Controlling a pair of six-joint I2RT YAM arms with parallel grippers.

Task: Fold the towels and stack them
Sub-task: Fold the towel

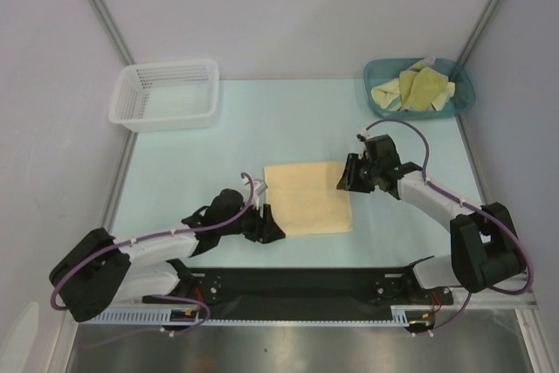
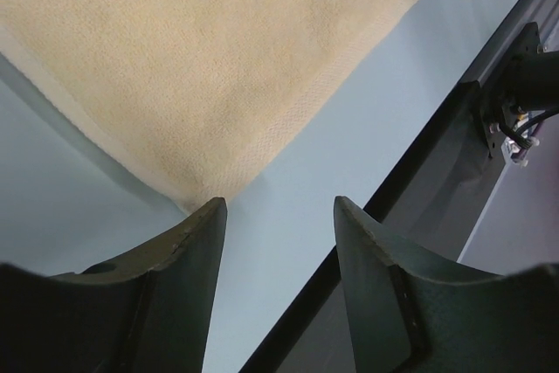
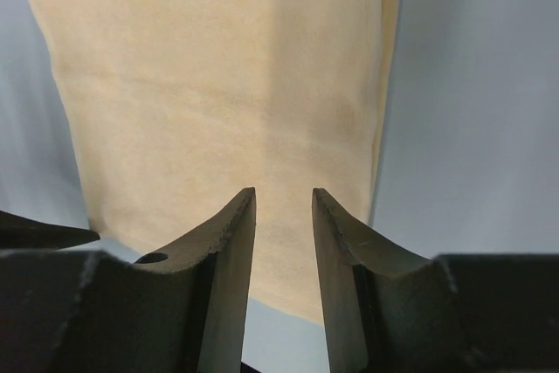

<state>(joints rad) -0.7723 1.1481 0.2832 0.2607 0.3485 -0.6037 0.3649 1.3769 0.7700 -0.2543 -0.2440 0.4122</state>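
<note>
Overhead view of a pale blue table [image 1: 262,120] with two robot arms reaching in from the near edge. One pale yellow towel [image 1: 307,200] lies flat at the centre. It is nearly square, slightly longer from left to right, with its edges roughly parallel to the table's.

The left gripper [image 1: 269,223] sits at the towel's near-left corner. Its wrist view shows the jaws well apart and holding nothing. Bare table fills the gap, and the towel's corner lies just ahead of one fingertip.

The right gripper [image 1: 348,176] sits at the towel's right edge, toward the far corner. Its jaws stand a narrower gap apart, also empty, and the tips hang over the cloth just inside its edge.

The towel therefore lies between the two tools, with a gripper at each of two diagonally opposite corners. Each arm is nearest its own side, which appears to suit a two-handed fold.

Other towels [image 1: 415,89] are heaped in a teal bin [image 1: 463,85] at the far right. A white mesh basket [image 1: 166,102] stands at the far left.
</note>
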